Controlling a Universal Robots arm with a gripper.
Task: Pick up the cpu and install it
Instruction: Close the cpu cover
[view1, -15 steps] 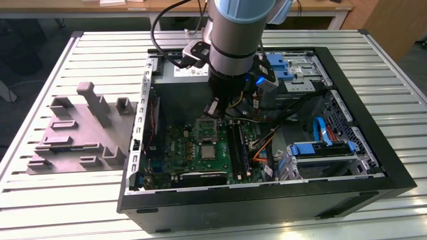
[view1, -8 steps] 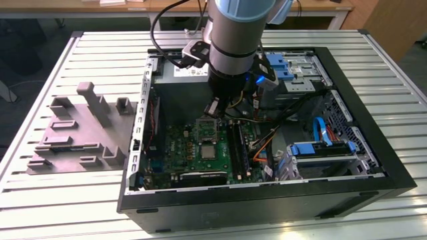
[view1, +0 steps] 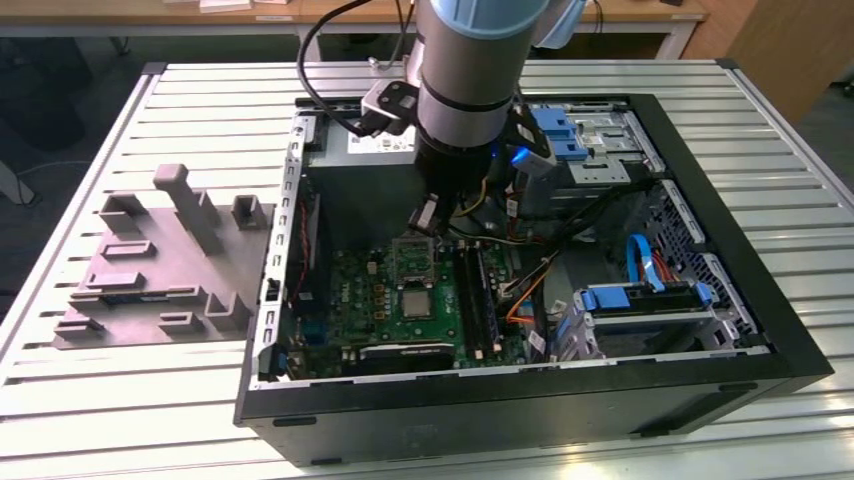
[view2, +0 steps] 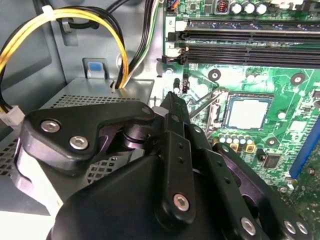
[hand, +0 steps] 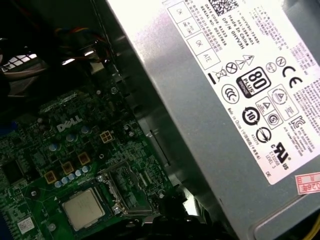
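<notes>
Small flat silvery-grey square cpu (view2: 246, 111) sits flat in green motherboard (view1: 400, 300) socket, load frame open beside it. Black gripper (view2: 172, 100) nearby; jaws shut, empty.

The power supply's white label (hand: 235, 85) carries rows of certification marks and small print (a barcode sits at one edge). A pink printed sticker (hand: 308, 183) lies beside it. The green motherboard (hand: 50, 150) bears a white logo.
</notes>
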